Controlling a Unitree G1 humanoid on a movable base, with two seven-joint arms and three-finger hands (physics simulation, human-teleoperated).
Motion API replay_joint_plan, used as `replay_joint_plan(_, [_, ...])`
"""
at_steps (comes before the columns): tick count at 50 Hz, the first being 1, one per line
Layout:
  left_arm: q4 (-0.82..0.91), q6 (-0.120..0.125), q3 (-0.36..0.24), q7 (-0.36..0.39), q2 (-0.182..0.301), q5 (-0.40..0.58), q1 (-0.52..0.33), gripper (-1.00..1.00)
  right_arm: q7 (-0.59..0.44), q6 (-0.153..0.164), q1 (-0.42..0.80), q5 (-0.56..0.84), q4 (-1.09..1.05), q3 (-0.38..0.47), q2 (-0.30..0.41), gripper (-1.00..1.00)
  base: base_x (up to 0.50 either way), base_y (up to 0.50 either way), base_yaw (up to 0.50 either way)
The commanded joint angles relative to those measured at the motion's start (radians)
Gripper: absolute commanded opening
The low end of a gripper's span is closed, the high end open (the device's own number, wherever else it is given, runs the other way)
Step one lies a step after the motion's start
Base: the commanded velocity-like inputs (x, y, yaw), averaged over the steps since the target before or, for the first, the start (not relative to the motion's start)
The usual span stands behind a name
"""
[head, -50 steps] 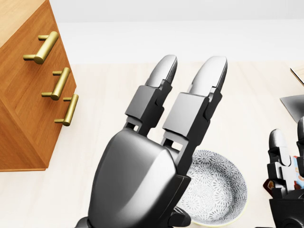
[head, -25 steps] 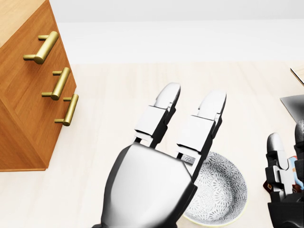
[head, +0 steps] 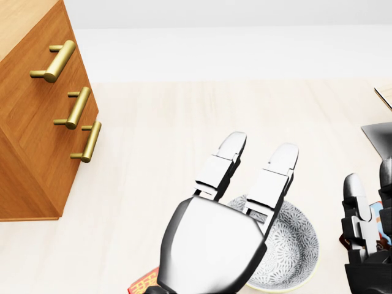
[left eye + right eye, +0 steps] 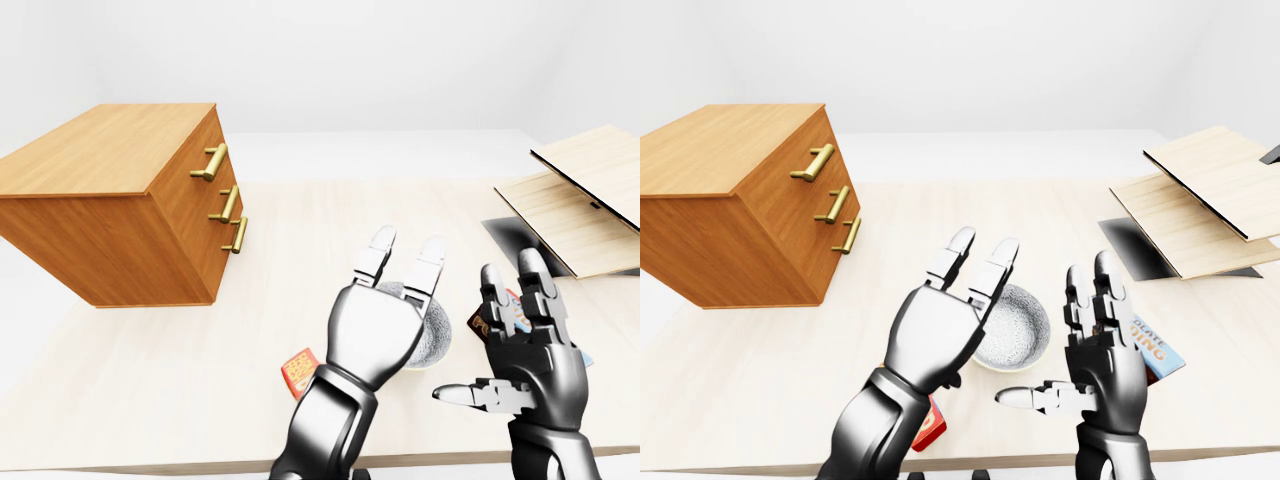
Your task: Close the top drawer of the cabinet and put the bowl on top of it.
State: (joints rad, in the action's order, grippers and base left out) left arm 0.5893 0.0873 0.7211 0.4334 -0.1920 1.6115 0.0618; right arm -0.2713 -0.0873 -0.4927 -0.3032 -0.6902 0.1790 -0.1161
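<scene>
The cabinet (image 4: 110, 200) has its drawers (image 4: 200, 215) shut; the patterned bowl (image 3: 294, 245) sits upright on the tabletop (image 4: 300, 230), well apart.

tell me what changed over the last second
The left hand slid down and a little right in the head view, open fingers now over the bowl; nothing is held. This uncovered a red box at the bottom edge. The bowl, cabinet and right hand hardly moved.
</scene>
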Motion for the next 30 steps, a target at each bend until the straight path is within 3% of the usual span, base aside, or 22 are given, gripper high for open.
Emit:
replay_joint_plan(1, [-0.085,0.0,0.029,-0.042,-0.006,0.012,0.0,1.0,-0.005,0.0,-0.004,-0.003,0.005,-0.001,-0.001,1.0,0.0,0.0,0.0])
replay_joint_plan(3, [-0.085,0.0,0.03,-0.043,-0.006,0.012,0.0,1.0,-0.004,0.0,-0.004,-0.003,0.005,-0.001,-0.001,1.0,0.0,0.0,0.0])
replay_joint_plan(5, [-0.112,0.0,0.073,-0.067,-0.01,0.012,0.015,1.0,-0.011,0.0,-0.008,-0.013,0.004,0.005,0.0,1.0,0.0,0.0,0.0])
replay_joint_plan(30, [-0.197,0.0,0.124,-0.129,-0.011,-0.016,0.017,1.0,-0.053,0.0,-0.03,-0.026,0.004,0.016,-0.019,1.0,0.0,0.0,0.0])
